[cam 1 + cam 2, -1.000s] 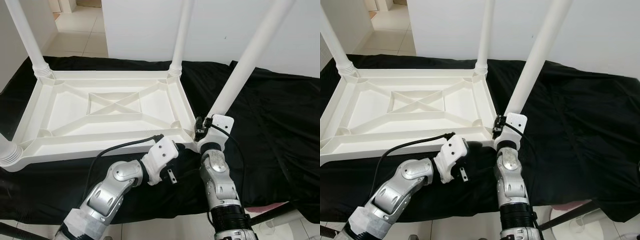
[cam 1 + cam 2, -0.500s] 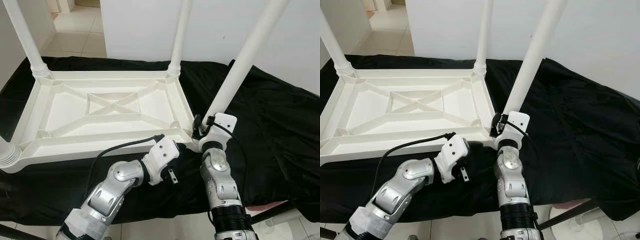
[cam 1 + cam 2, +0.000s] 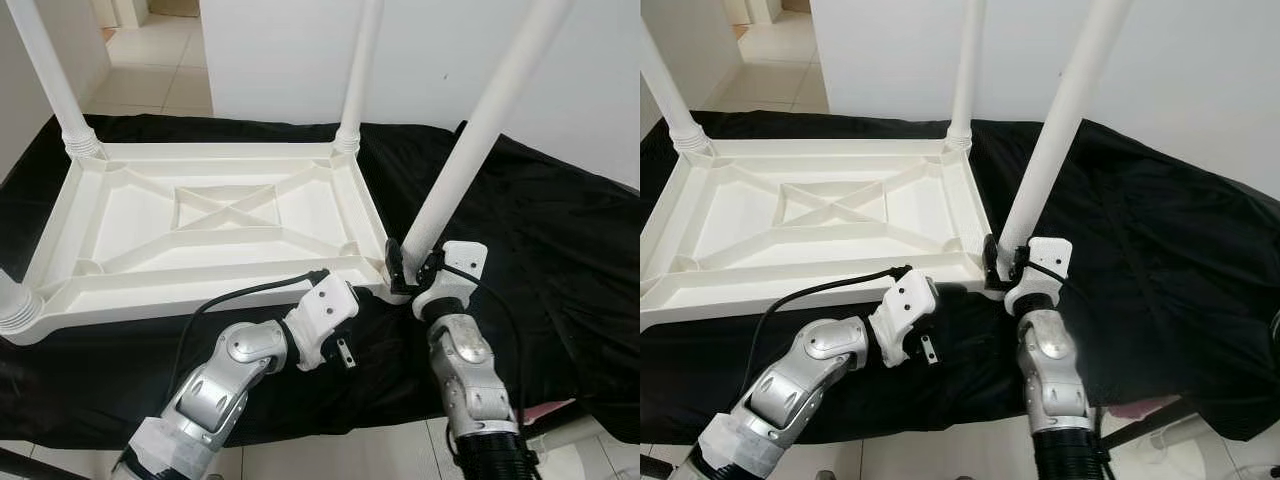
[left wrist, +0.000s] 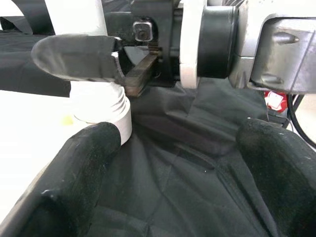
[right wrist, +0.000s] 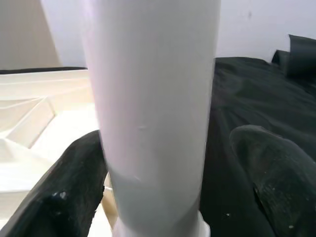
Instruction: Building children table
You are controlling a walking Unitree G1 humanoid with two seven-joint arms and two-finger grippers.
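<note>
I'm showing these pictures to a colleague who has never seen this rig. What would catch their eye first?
Most striking is the white plastic table lying upside down on a black cloth, its legs pointing up. At its near right corner the right gripper sits around the base of one table leg, fingers apart on either side of it. The left gripper hovers open beside that corner, over the cloth.

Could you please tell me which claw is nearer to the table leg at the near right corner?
Right. The right claw straddles the leg at its base, fingers open; the left claw hovers open over the black cloth, just short of it.
</note>
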